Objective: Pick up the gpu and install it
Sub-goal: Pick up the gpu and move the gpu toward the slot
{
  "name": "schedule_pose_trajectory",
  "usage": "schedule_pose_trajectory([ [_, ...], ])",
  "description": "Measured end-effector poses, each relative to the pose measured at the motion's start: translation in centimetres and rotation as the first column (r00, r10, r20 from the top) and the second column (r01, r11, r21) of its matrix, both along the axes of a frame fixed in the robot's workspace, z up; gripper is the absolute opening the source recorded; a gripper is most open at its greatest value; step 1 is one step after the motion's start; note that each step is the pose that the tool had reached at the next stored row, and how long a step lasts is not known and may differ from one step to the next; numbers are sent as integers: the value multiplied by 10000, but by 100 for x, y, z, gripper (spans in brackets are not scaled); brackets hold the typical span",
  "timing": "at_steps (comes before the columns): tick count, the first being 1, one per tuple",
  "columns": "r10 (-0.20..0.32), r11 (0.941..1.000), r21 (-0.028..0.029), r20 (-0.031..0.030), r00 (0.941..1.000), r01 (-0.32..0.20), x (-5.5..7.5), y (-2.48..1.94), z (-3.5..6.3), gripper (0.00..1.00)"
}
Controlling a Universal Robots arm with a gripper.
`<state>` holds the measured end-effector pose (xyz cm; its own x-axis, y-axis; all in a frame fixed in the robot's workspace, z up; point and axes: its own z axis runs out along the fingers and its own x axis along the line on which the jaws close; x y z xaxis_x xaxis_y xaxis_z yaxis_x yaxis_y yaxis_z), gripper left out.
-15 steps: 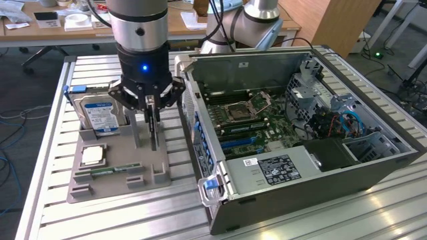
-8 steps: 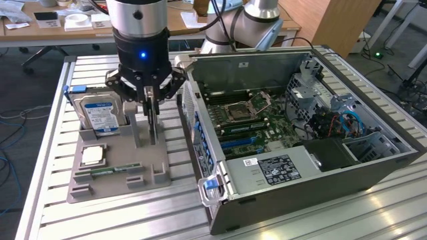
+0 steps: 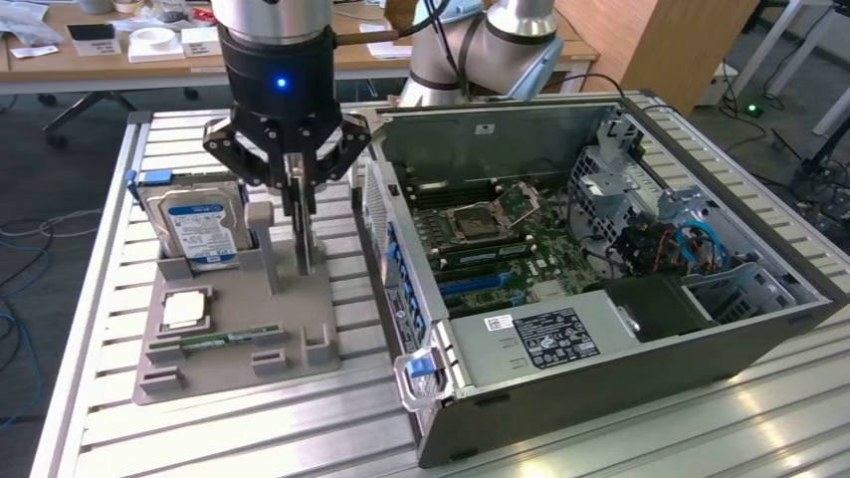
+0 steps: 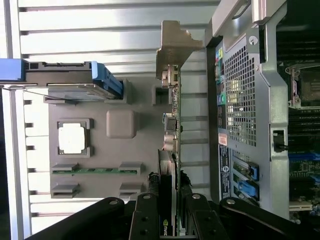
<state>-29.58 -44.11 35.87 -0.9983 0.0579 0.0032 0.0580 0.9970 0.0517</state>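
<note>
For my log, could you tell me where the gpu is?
On the exterior view's left, the gpu hangs upright in the pincer, between the hard drive and the computer case.

Seen from the exterior view, a grey tray (image 3: 219, 370) holds a hard drive (image 3: 195, 227) at twelve o'clock from a processor chip (image 3: 183, 311). An open computer case (image 3: 598, 299) lies at three o'clock.

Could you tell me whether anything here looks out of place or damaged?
Nothing stands out. The gpu hangs upright above the grey holder, the gripper closed around it; the hard drive sits upright beside it.
</note>
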Motion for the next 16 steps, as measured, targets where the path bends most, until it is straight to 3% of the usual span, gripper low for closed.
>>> schedule_pose_trajectory([
  [16,0,10000,0,11,10000,0,0,0,303,26],
])
